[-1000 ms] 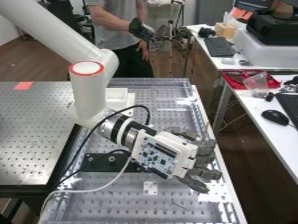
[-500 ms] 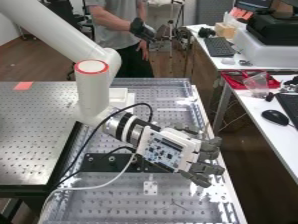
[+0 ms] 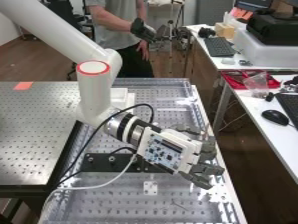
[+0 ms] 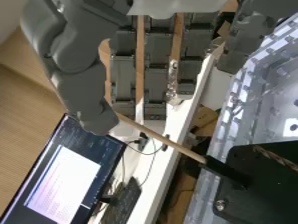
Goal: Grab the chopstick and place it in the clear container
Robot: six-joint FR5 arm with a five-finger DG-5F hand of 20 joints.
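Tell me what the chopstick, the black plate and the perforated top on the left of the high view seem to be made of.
The chopstick looks like bare matte wood, going by its tan length. The perforated top seems to be satin metal, from its grey sheen. The black plate could be coated metal or plastic; its plain dark surface leaves that open.

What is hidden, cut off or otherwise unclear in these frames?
- Chopstick's upper end: behind the thumb, wrist view. Thumb contact can't be confirmed.
- Whether the dark section belongs to the chopstick or holds it: too dark, wrist view.
- Black block's far side: cut off by the wrist view's edge.
- White box's near side: behind the arm, high view.
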